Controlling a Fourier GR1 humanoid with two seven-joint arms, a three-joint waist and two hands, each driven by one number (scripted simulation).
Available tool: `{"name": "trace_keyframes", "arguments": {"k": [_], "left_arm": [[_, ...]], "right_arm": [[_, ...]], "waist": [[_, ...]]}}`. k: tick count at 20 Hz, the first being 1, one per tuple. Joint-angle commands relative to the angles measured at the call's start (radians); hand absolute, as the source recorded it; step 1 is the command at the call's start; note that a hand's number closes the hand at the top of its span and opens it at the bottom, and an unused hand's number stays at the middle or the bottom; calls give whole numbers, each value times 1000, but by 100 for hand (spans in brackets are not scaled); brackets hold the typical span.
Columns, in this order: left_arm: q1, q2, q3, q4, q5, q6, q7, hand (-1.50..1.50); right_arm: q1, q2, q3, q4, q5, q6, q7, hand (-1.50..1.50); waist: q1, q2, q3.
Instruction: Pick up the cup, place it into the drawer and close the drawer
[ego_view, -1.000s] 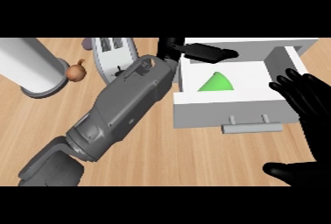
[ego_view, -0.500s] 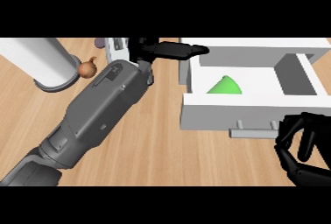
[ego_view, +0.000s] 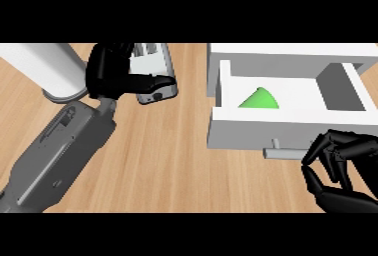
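A green cup (ego_view: 260, 99) lies inside the open white drawer (ego_view: 289, 127), toward its left side. My right hand (ego_view: 341, 172) is at the lower right, just right of the drawer's small grey handle (ego_view: 283, 152). Its fingers are curled and hold nothing. My left hand (ego_view: 117, 75) hangs at the upper left, well left of the drawer, over a silver toaster (ego_view: 156, 75). Its fingers are relaxed with the thumb pointing right, and nothing is in it. The left forearm (ego_view: 63, 150) runs down to the lower left corner.
A tall white cylinder (ego_view: 46, 67) stands at the far left, beside the left hand. The white cabinet body (ego_view: 295, 52) sits behind the drawer. Bare wooden counter (ego_view: 170, 165) spreads between the forearm and the drawer front.
The left hand pulled back leftward from the drawer to above the toaster. The right hand came in to the drawer's front beside the handle and curled its fingers. The cup stays in the drawer.
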Motion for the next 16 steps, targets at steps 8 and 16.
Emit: {"name": "trace_keyframes", "arguments": {"k": [8, 16], "left_arm": [[337, 129, 47, -247, 10, -106, -28, -150], [535, 200, 168, -282, 41, -281, -82, -150]], "right_arm": [[-86, -81, 189, 170, 482, -35, -190, 150], [-145, -21, 305, 460, 737, -193, -300, 150]], "waist": [[8, 9, 0], [-17, 12, 0]]}}
